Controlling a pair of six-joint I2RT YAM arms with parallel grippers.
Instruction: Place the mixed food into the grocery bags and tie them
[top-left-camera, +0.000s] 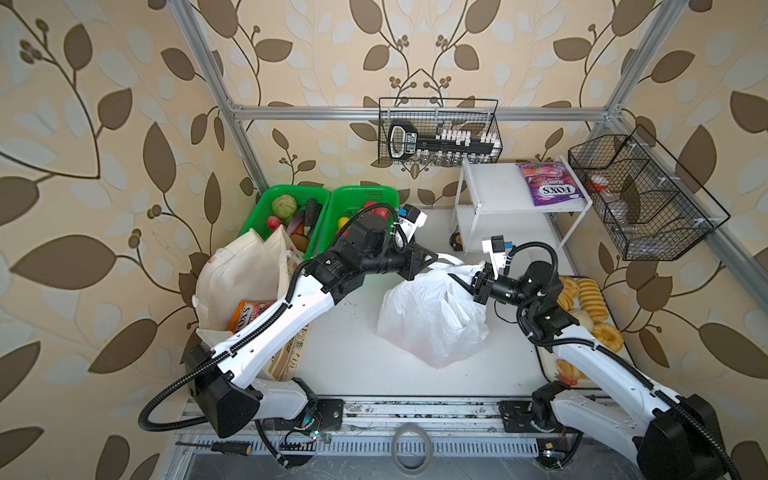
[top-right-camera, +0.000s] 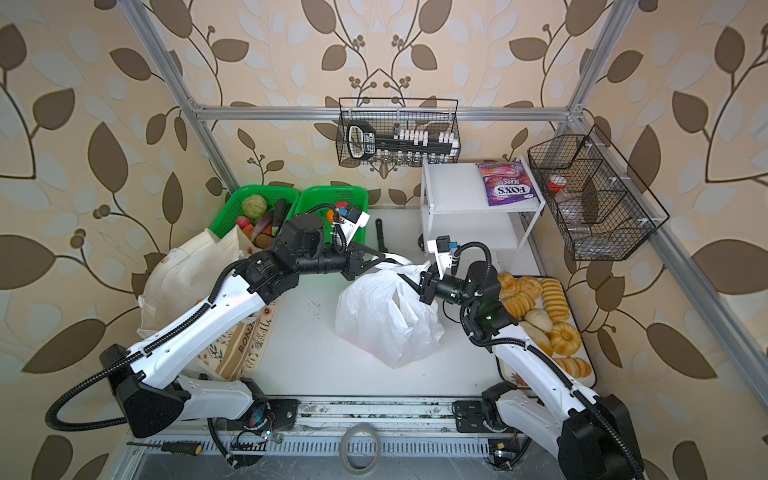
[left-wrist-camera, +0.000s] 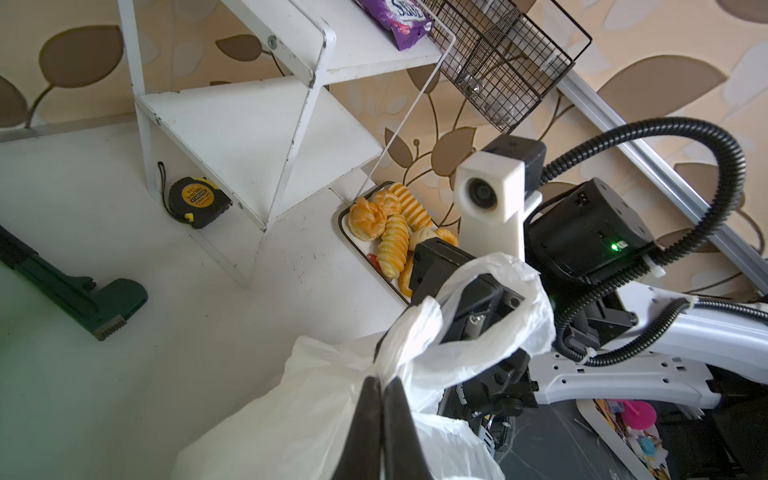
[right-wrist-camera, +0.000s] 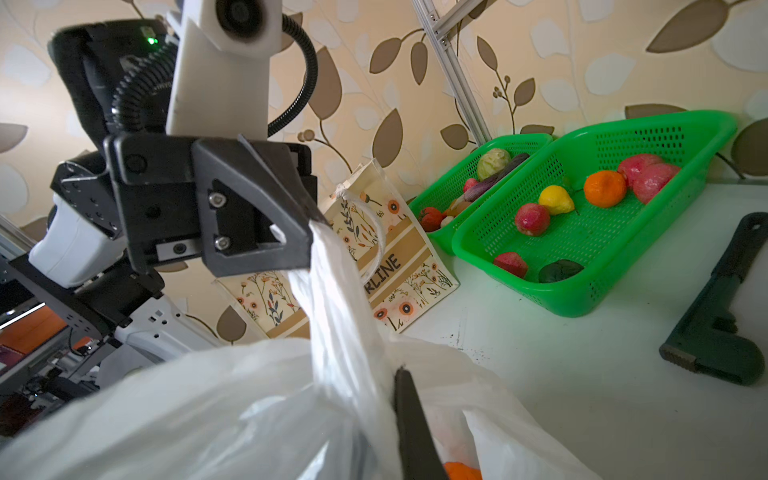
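Plastic bag (top-left-camera: 432, 320): mid-table, slumped but upright, touching neither basket nor tray. Thin crinkly film. Orange item (right-wrist-camera: 461, 471) shows inside.
L gripper (left-wrist-camera: 381, 380): jaws closed, pinching a twisted handle strip (right-wrist-camera: 332, 291) drawn taut up from the bag.
R gripper (top-left-camera: 459, 279): jaws closed at the bag mouth. Appears to pinch film there; second finger hidden by plastic. Other handle loop (left-wrist-camera: 523, 291) lies round its body.
Step in hand (judged): tying the bag handles.
Method rec.: keep both handles taut but gentle, as the film looks tearable. Cross strip over loop close to the mouth, low over the table, so the bag neither lifts nor tips. Slip the loop off the R gripper body before cinching, else the knot closes on the arm.
Risk: both wrists close together, cables and cameras near; snag poss.
Cloth tote (top-left-camera: 241, 270): L side of table, against L arm, top open, orange pouch (top-left-camera: 249, 316) inside. Not tied.
Fruit (right-wrist-camera: 604, 188): several pcs in the green basket (right-wrist-camera: 582, 299) at the back wall. Not packed.
Purple packet (top-left-camera: 548, 185): on top of white shelf (top-left-camera: 494, 183), well apart from both bags.
Progress (judged): part done; food outstanding, no bag tied.
Veg basket (top-left-camera: 291, 190): beside the fruit basket, behind the tote. Not task items.
Wrench (right-wrist-camera: 717, 340): flat on table btw. fruit basket and shelf, clear of the bag.
Tape measure (left-wrist-camera: 197, 201): by the shelf foot, no conflict.
Bread tray (left-wrist-camera: 358, 243): R edge of table, partly under R arm. Watch elbow on any wide swing.
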